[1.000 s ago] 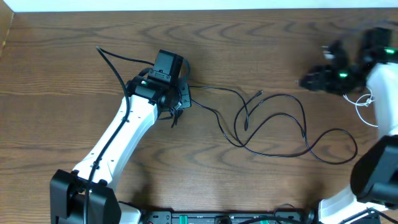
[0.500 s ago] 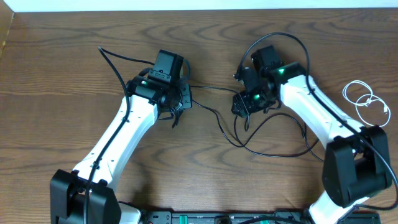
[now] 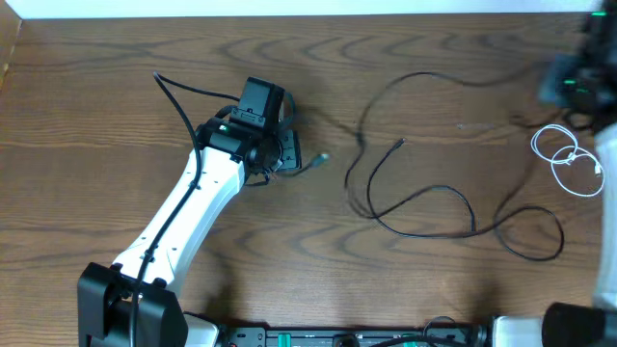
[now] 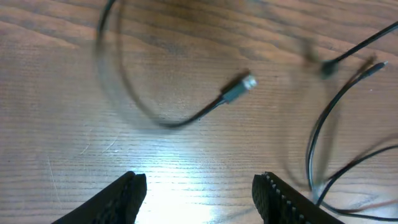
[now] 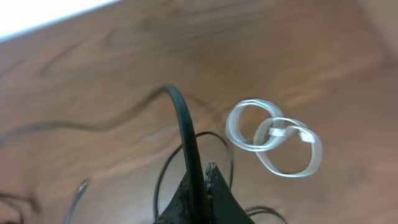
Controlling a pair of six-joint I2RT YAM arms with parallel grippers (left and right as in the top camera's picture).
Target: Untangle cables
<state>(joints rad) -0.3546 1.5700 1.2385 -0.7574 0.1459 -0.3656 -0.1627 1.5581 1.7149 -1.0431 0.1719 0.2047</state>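
Nearly at the table's (image 3: 116,58) far edge, right gripper (image 5: 201,183) pinches black cable (image 5: 181,112).

The left gripper (image 4: 199,190) stands open over the wooden bench (image 4: 56,112), with nothing between its two dark fingers (image 4: 121,199). Ahead of it, a black cable (image 4: 198,115) curves in a blurred loop and ends in a small metal-tipped plug (image 4: 239,87). More black cords (image 4: 310,155) lie at the right.

No readable text, labels or numbers anywhere.
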